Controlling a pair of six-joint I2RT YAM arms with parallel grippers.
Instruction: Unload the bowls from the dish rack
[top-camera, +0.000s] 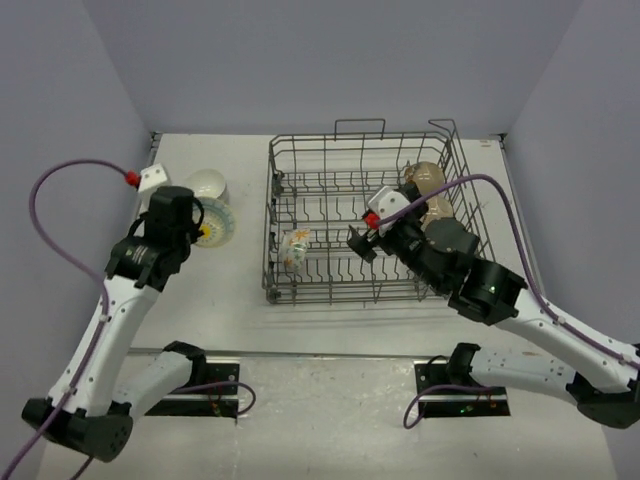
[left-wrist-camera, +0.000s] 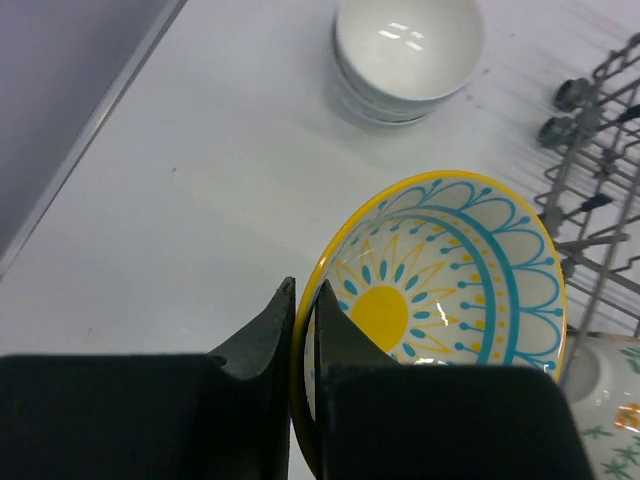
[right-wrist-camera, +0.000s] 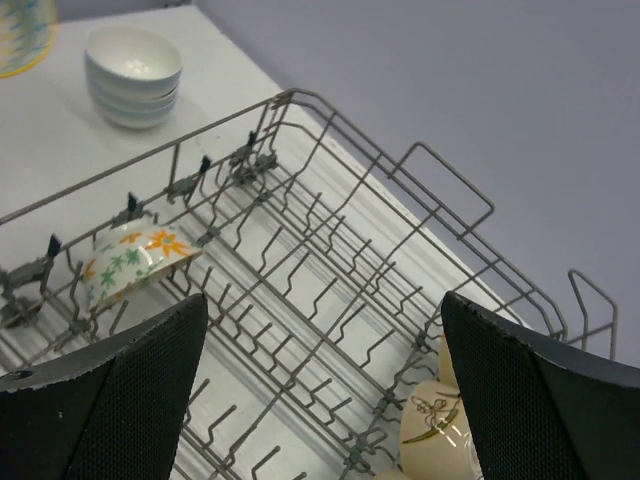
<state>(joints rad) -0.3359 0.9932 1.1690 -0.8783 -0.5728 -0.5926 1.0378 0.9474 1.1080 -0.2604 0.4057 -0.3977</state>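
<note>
The dish rack (top-camera: 340, 296) was parked mid-table. One orange-and-green floral bowl (top-camera: 296, 248) was tipped on its side between the tines at its left end, and beige bowls (top-camera: 428, 178) were tucked in at the right. White bowls (top-camera: 207, 185) were stacked outside, to the left, with a yellow-blue bowl (left-wrist-camera: 450, 270) tilted just beside them.

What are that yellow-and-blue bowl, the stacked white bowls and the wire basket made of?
Yellow-and-blue bowl: probably glazed ceramic; glossy painted surface catching light.
White bowls: probably glazed ceramic or porcelain; smooth, with bright reflections.
Wire basket: looks like metal wire, dull grey, perhaps coated; thin bent rods.
</note>
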